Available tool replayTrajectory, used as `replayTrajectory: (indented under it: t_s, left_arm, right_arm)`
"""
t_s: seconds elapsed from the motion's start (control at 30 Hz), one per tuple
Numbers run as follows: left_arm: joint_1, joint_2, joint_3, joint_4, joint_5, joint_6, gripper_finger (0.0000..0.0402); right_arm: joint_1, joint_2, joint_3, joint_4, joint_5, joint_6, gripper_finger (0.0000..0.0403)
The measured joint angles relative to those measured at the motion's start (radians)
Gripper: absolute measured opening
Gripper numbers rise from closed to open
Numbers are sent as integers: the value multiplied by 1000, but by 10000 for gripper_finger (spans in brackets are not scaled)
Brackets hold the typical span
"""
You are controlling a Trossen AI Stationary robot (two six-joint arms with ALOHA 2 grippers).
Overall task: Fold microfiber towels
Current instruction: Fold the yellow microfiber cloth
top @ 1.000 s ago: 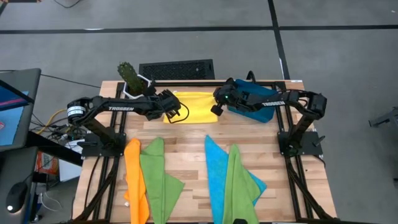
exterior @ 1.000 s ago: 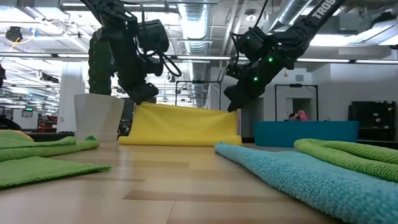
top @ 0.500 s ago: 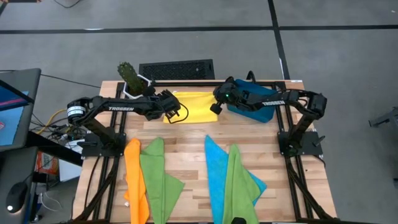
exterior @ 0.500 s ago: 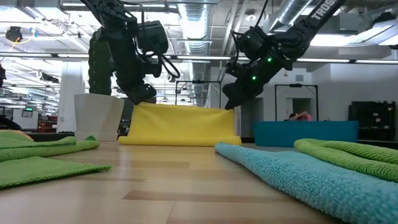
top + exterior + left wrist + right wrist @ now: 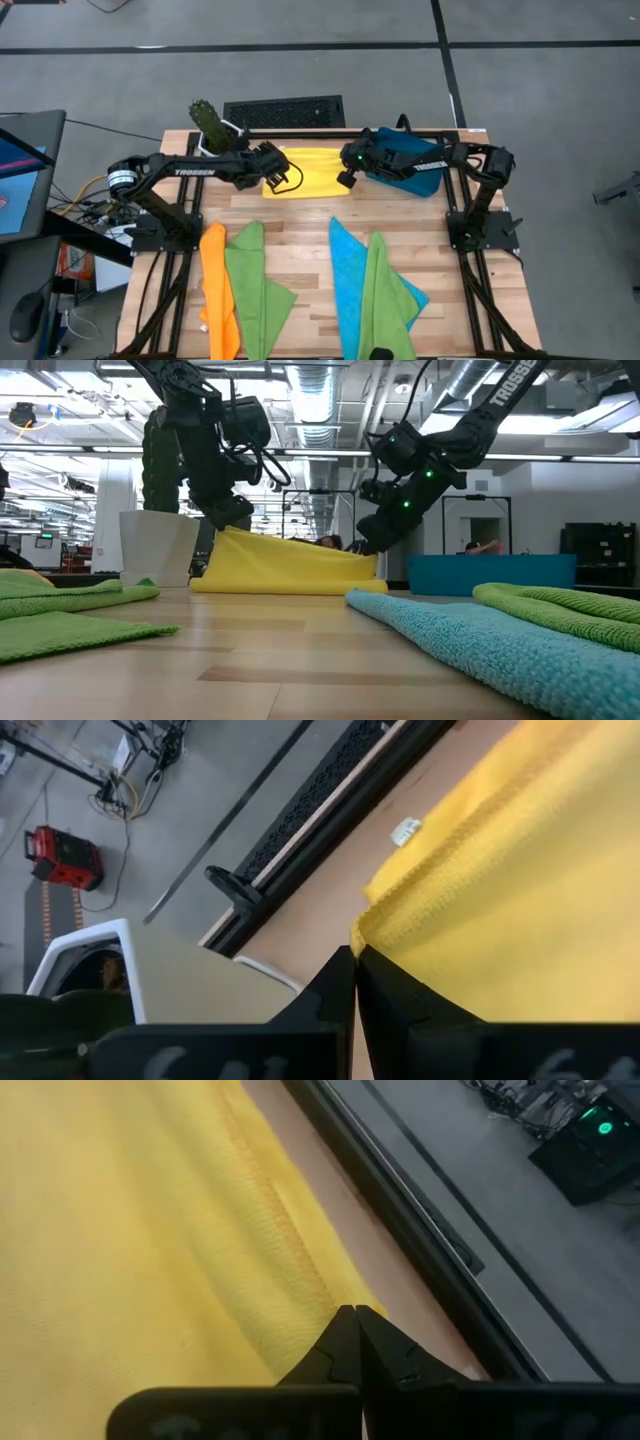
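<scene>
A yellow towel (image 5: 312,168) stands at the table's far middle, raised by two corners, with its lower part on the wood (image 5: 290,582). My left gripper (image 5: 272,181) is shut on its left corner and my right gripper (image 5: 346,180) is shut on its right corner. In the low view the upper edge (image 5: 300,546) sags toward the lower right corner. Near the front edge lie an orange towel (image 5: 217,290), a lime green towel (image 5: 256,285), a bright blue towel (image 5: 349,268) and a second lime green towel (image 5: 386,295). My left gripper pinches the yellow towel's raised left corner (image 5: 366,928) between its two shut fingers, coming slantwise down from the table's left. The cloth hangs from there to the table. My right gripper pinches the right corner at its hemmed edge (image 5: 338,1298), slanting down from the right. That corner sits lower, and the edge between the two holds is slack.
A dark-blue tray (image 5: 412,166) lies at the far right, under my right arm. A cactus-like plant in a white pot (image 5: 213,130) stands at the far left corner. Bare wood (image 5: 300,225) lies between the yellow towel and the front towels. People show in the room behind.
My right gripper has gone down with its corner of the yellow towel. The towel's upper edge, level before, now slopes down toward the right and sags. The left corner has stayed up.
</scene>
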Motion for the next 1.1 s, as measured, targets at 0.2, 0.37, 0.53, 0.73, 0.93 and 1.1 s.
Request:
replayTrajectory:
  t_s: [0.2,0.37,0.53,0.73,0.93,1.1]
  left_arm:
    - [27,0,0,33,39,19,2]
    - [32,0,0,64,64,34,2]
    - [32,0,0,62,65,30,2]
    - [32,50,0,82,79,26,2]
    - [31,90,0,79,63,26,2]
    - [31,87,0,82,5,26,2]
  right_arm:
    - [-2,-31,0,2,11,0,12]
    - [-1,-43,0,-8,12,1,12]
    - [-2,-34,0,-3,7,7,12]
    - [-2,-33,0,-13,6,8,12]
    - [-2,-33,0,-13,4,8,20]
    - [-11,-33,0,-14,0,8,25]
